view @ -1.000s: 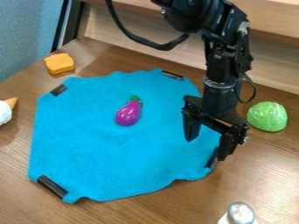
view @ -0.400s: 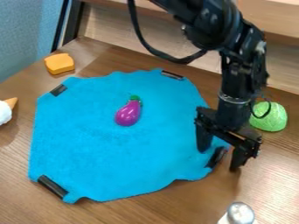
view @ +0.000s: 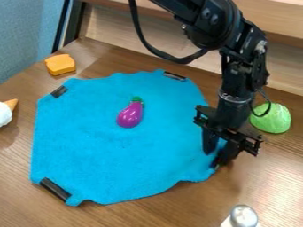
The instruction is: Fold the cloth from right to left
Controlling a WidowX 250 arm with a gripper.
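Note:
The blue cloth lies spread flat on the wooden table, with black clips or strips at its corners. At its lower right corner, the gripper hangs down with its fingers drawn together on the cloth's edge beside the black corner piece. The fingers partly hide that corner. A purple toy eggplant with a green stem rests on the cloth, a little above its middle.
A green toy cabbage stands right of the arm, partly behind it. An orange bread-shaped toy is at upper left, an ice cream toy at the left edge, and a silver-topped shaker at the bottom right.
The gripper first moved right to the cloth's lower right corner, then its fingers came together there. The cloth's lower edge has shifted very slightly to the right.

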